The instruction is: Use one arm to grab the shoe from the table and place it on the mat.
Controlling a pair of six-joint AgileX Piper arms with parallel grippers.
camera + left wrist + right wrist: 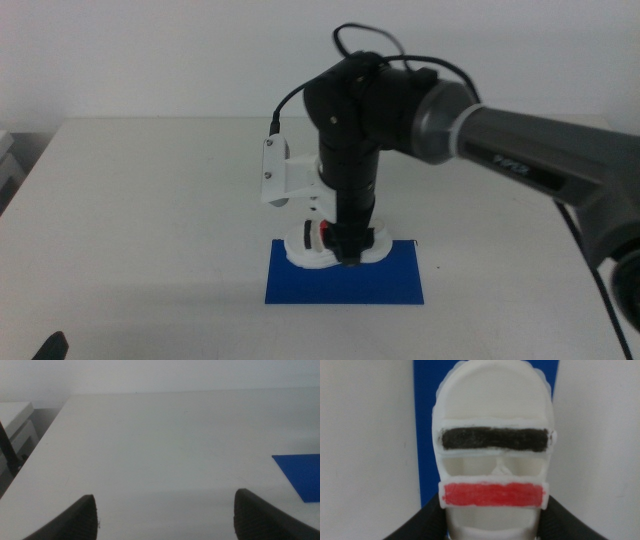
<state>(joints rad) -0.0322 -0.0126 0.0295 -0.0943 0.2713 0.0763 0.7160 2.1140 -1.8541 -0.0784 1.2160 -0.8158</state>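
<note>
The white sandal (312, 248) with a black and a red strap sits at the back edge of the dark-blue mat (345, 288), partly overhanging it. The right arm reaches in from the right and points straight down. Its gripper (348, 256) is shut on the shoe's rear part. In the right wrist view the shoe (492, 410) fills the picture over the mat (425, 420), with the dark jaws (492, 529) hugging its sides. I cannot tell if the sole rests on the mat. The left gripper (165, 515) waits open and empty at the front left (52, 347).
The white-grey table (150, 220) stretches wide around the mat. A pale cabinet-like object (8, 160) stands off the table's left edge, also seen in the left wrist view (17, 425). A corner of the mat (302, 474) shows there too.
</note>
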